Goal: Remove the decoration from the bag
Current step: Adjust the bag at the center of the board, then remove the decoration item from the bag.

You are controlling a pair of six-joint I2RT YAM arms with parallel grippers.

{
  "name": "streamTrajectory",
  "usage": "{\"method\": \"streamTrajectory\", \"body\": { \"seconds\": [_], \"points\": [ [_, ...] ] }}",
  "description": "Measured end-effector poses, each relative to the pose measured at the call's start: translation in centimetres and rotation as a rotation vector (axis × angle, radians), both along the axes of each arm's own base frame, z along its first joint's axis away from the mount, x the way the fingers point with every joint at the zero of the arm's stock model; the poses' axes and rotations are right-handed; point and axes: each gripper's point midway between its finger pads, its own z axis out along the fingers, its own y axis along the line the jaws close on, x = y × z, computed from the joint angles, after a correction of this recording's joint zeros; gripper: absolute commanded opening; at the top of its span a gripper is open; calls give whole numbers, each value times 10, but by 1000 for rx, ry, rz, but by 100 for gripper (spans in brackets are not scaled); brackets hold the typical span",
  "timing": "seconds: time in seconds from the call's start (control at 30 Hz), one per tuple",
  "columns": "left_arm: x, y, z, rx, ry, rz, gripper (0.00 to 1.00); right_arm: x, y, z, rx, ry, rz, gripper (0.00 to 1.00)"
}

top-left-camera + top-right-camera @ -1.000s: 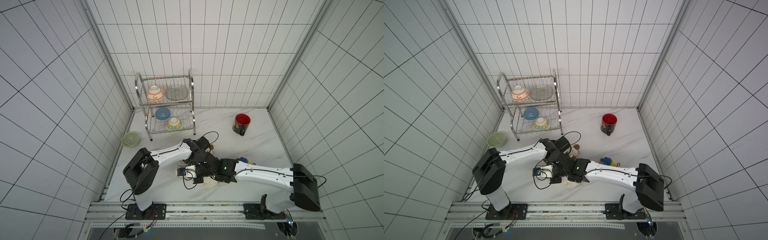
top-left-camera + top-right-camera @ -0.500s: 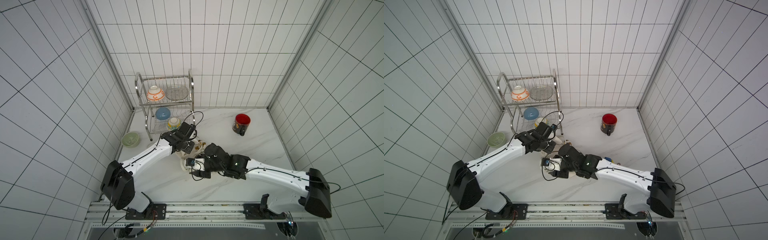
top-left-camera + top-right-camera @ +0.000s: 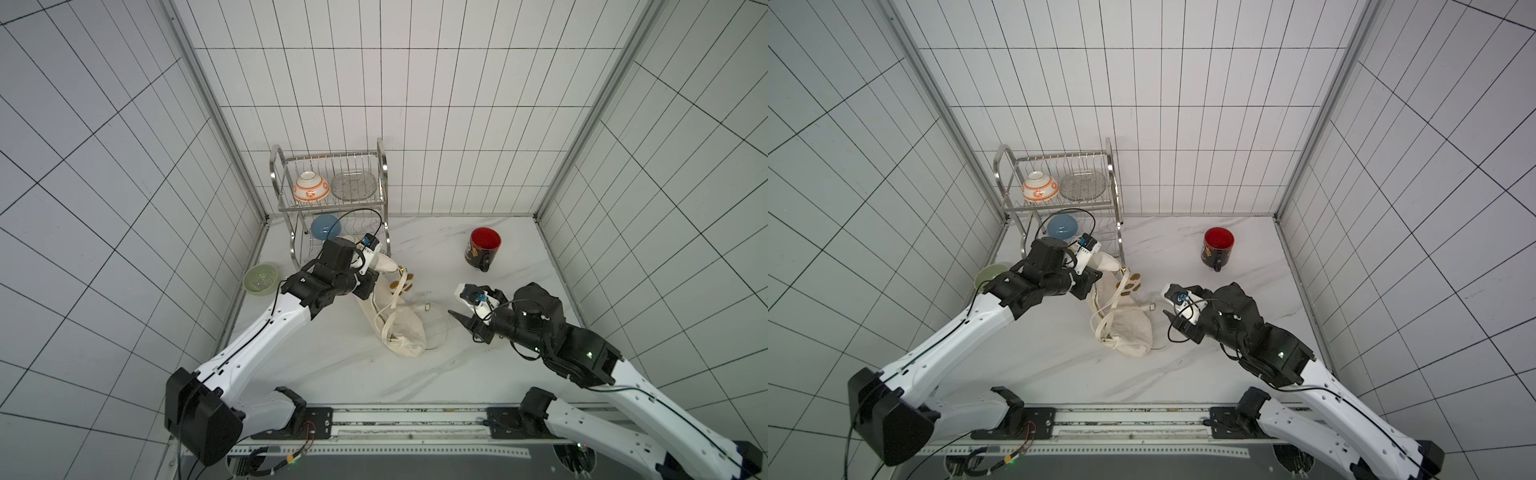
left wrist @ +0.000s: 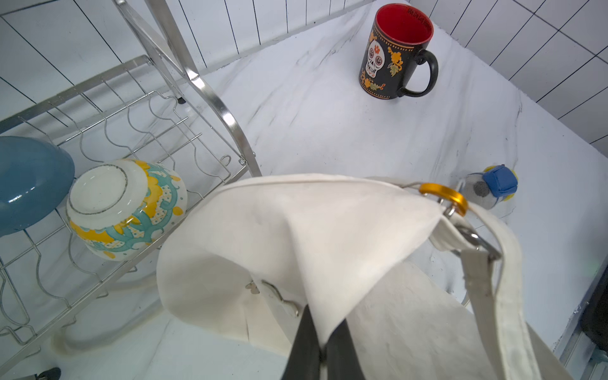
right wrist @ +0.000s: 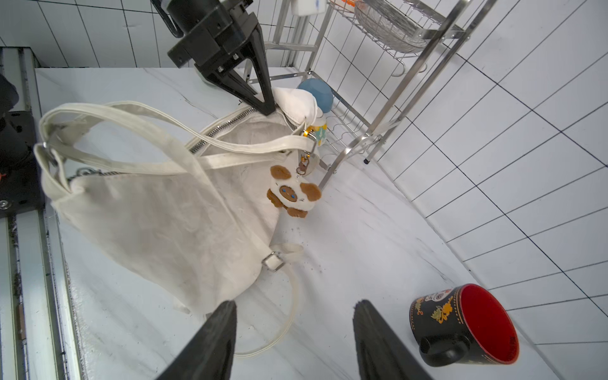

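The cream bag (image 3: 405,332) (image 3: 1129,328) (image 5: 158,214) lies slumped mid-table, one corner pulled up toward the rack. My left gripper (image 4: 324,316) (image 3: 373,272) is shut on that raised fabric edge next to the zipper. The decoration (image 5: 293,194) (image 3: 402,283) (image 3: 1129,283), a small brown-and-white plush charm, hangs by a clasp from the orange ring (image 4: 444,197) at the bag's strap end. My right gripper (image 5: 294,306) (image 3: 457,303) is open and holds nothing, to the right of the bag and apart from it, with a loose strap loop lying on the table beyond its fingertips.
A black mug (image 3: 482,249) (image 5: 467,329) with a red inside stands at the back right. The steel dish rack (image 3: 332,195) with bowls is right behind the left gripper. A green bowl (image 3: 260,278) sits by the left wall. A small blue-capped object (image 4: 490,189) lies near the bag.
The arms were bunched together over the bag. The left has drawn the bag's edge up toward the rack. The right gripper has opened and pulled back to the right.
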Motion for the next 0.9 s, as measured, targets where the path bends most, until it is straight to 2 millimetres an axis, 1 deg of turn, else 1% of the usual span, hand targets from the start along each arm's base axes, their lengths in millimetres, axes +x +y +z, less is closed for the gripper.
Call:
{"method": "streamTrajectory", "body": {
  "seconds": [0.13,0.2,0.27,0.4,0.47,0.57,0.67,0.77,0.9],
  "points": [
    [-5,-3,10,-62,-16,-60,0,13,-11,-4,-18,18,-74,62],
    [-12,-9,16,-102,-16,-111,0,23,-7,-7,-26,48,-90,62],
    [-18,-16,22,-146,-9,-166,0,33,5,-8,-18,79,-78,61],
    [-29,-26,27,-217,29,-249,0,52,33,-12,26,182,17,59],
    [-31,-30,27,-251,56,-277,0,56,48,-7,62,229,89,58],
    [-31,-34,25,-302,105,-301,0,53,66,-3,105,278,200,56],
    [-31,-39,23,-344,147,-324,0,40,78,-8,116,322,288,55],
    [-33,-45,22,-380,186,-351,0,31,84,-14,109,326,336,52],
    [-36,-50,25,-426,224,-380,0,29,89,-24,105,302,357,49]
  ]
}}
